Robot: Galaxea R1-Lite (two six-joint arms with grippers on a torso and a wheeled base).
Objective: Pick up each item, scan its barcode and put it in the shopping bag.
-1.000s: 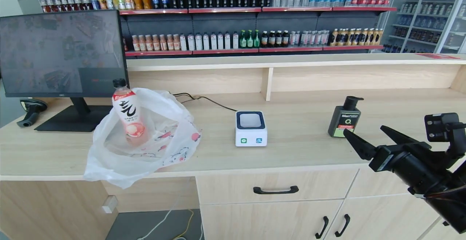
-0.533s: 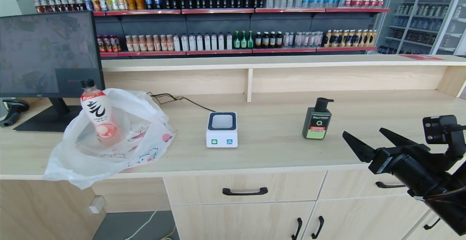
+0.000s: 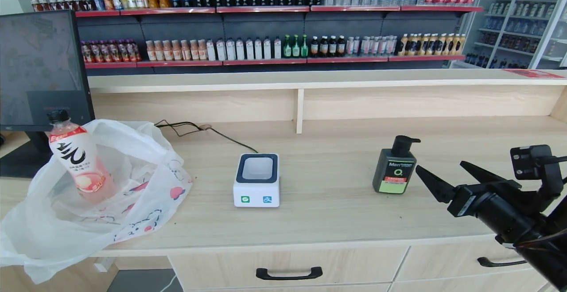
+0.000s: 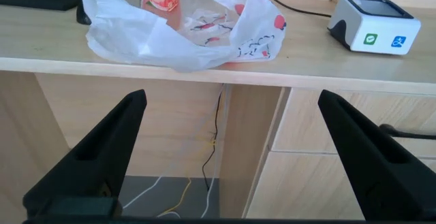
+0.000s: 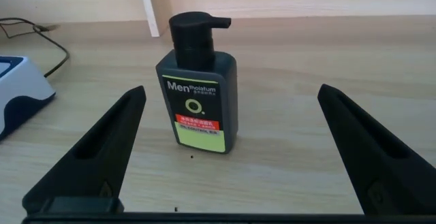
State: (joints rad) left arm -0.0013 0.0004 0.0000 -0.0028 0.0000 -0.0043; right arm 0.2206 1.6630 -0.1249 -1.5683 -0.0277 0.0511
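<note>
The drink bottle [image 3: 79, 159] stands inside the white shopping bag [image 3: 146, 194] at the lower left of the head view, so that item looks finished. The one left to handle is the dark pump bottle [image 3: 395, 168], upright on the counter [image 3: 336, 221] right of centre, well apart from the bag. The scanner [image 3: 257, 179] sits between the two with its window facing up. The step in hand appears to be the reach for the pump bottle. The right gripper [image 3: 440, 166] hangs at the lower right of the head view with its fingers spread wide and nothing between them, aimed at the bottle and near it but not touching. Its wrist camera looks straight at the front label. The left gripper [image 4: 228, 149] is also spread and empty, held low before the cupboard fronts beneath the bag. The next move probably calls for pushing the right arm forward until the fingers straddle the bottle's body below the pump head. It would then close on the body without tipping it. No barcode shows on the visible face, so the bottle may need turning over the scanner.
</note>
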